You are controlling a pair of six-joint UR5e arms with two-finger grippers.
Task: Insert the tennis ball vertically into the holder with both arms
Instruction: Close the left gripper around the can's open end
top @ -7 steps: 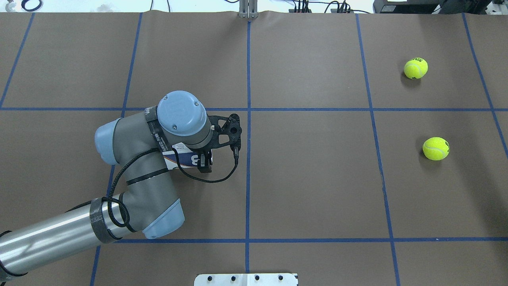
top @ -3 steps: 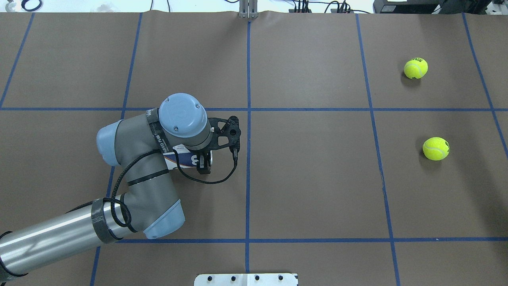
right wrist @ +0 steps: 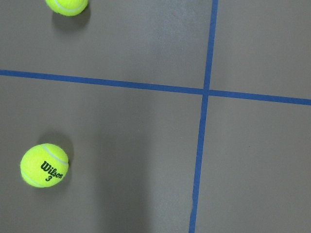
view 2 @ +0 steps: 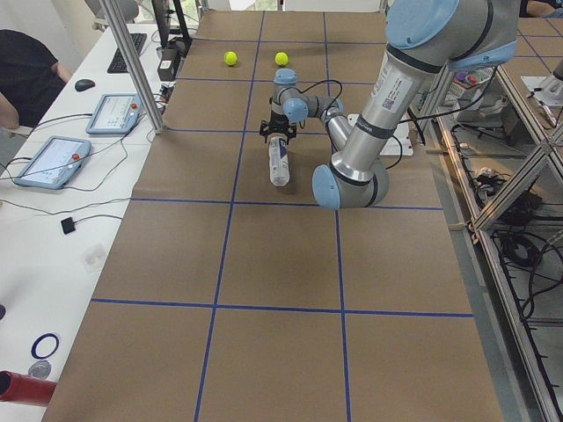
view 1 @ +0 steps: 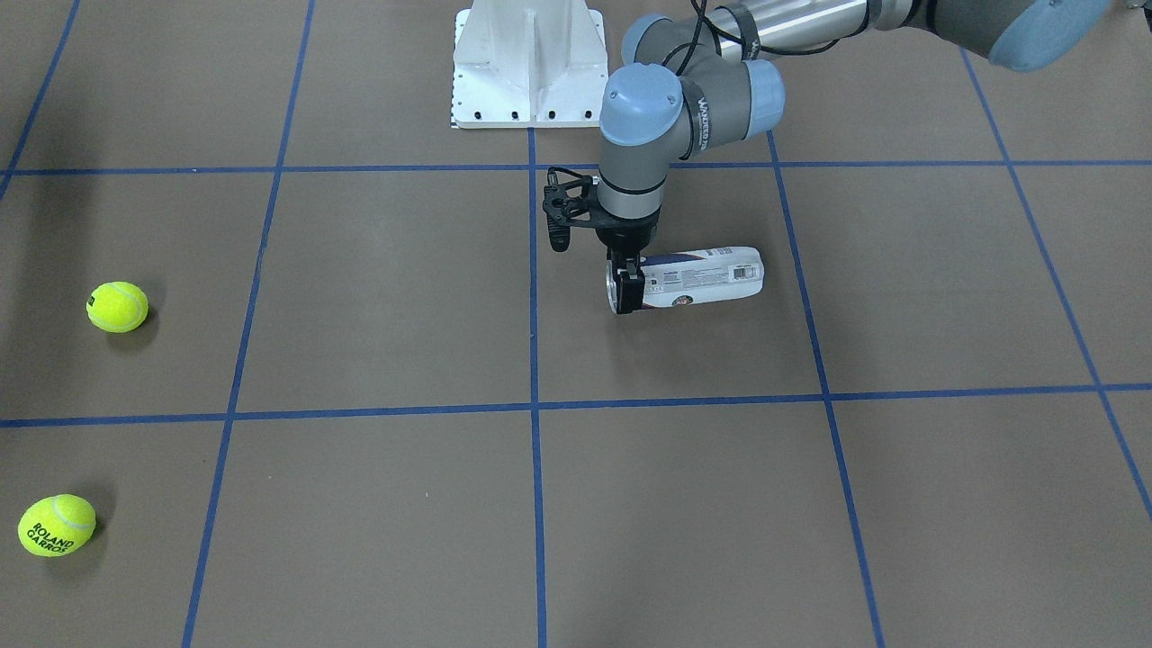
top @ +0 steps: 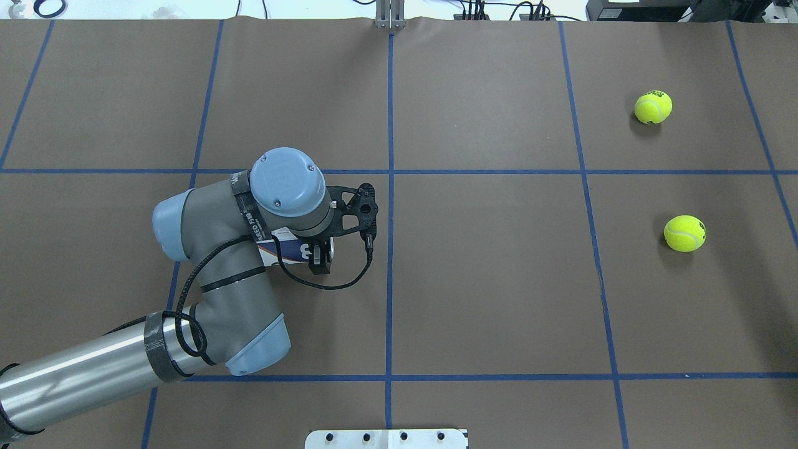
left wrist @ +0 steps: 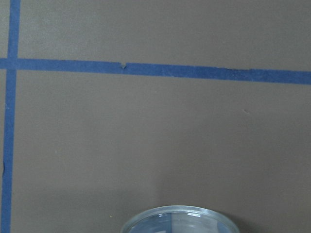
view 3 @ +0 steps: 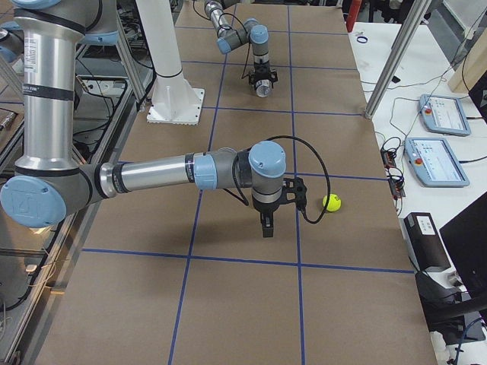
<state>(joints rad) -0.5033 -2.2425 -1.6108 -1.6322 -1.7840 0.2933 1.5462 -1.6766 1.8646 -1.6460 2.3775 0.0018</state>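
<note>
We've barely begun: left jaws are open at the lying holder (view 1: 711, 274), right jaws' state we cannot tell, and both balls (view 1: 117, 307) (view 1: 56, 526) sit untouched on the table (view 1: 405, 504).

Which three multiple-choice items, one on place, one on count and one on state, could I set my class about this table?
1. Where is the left gripper?
A) over a ball
B) at the holder's open end
C) off the table

2. How many balls lie on the table?
A) two
B) three
C) four

3. How is the holder placed?
A) upright
B) stacked on a ball
C) on its side

Answers:
1 B: the front-facing view shows it at the holder's mouth.
2 A: only two yellow balls show, both far from the holder on the robot's right.
3 C: its length runs level along the table.
</note>
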